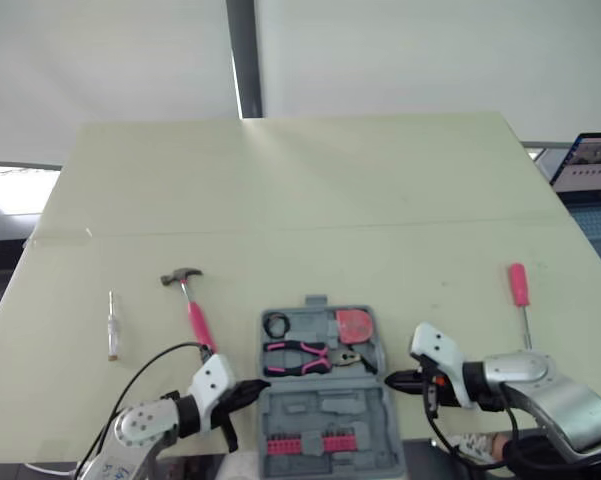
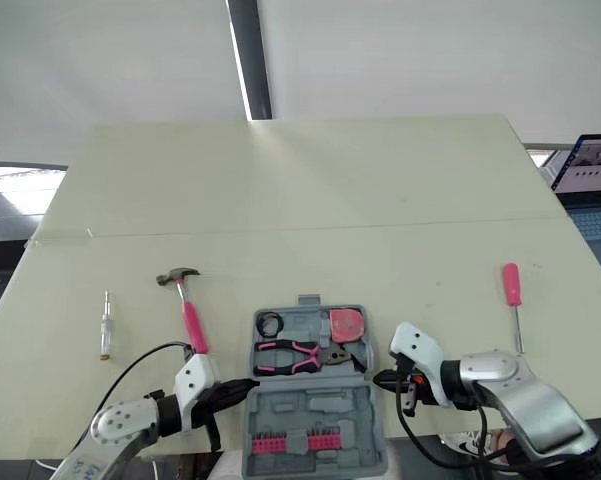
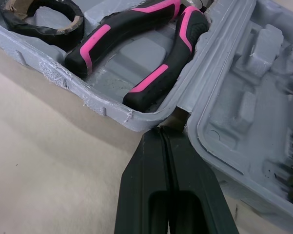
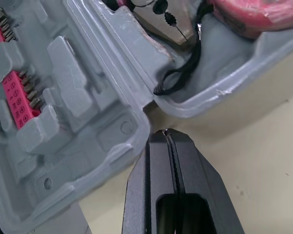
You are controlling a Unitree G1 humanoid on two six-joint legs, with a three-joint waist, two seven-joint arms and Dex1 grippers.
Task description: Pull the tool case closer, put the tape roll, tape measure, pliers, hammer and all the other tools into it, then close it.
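The left gripper (image 3: 162,130) is keeping its two black fingers pressed together, holding nothing, with the tip resting at the hinge gap on the left side of the open grey tool case (image 1: 320,408). The right gripper (image 4: 166,131) is likewise closed and empty, pointing at the hinge notch on the case's right side, just beside the rim; contact cannot be told.

The case is lying at the table's (image 1: 280,190) near edge between both arms. The tape roll (image 1: 276,324), pliers (image 1: 298,357) and tape measure (image 1: 354,324) are sitting in its far half, and a pink bit row (image 1: 305,443) in its near half.

The head views are showing the hammer (image 1: 192,310) left of the case, a small screwdriver (image 1: 111,325) farther left and a pink screwdriver (image 1: 520,290) well to the right. The right wrist view is revealing a black cord (image 4: 185,63) looped beside the pliers' nose.
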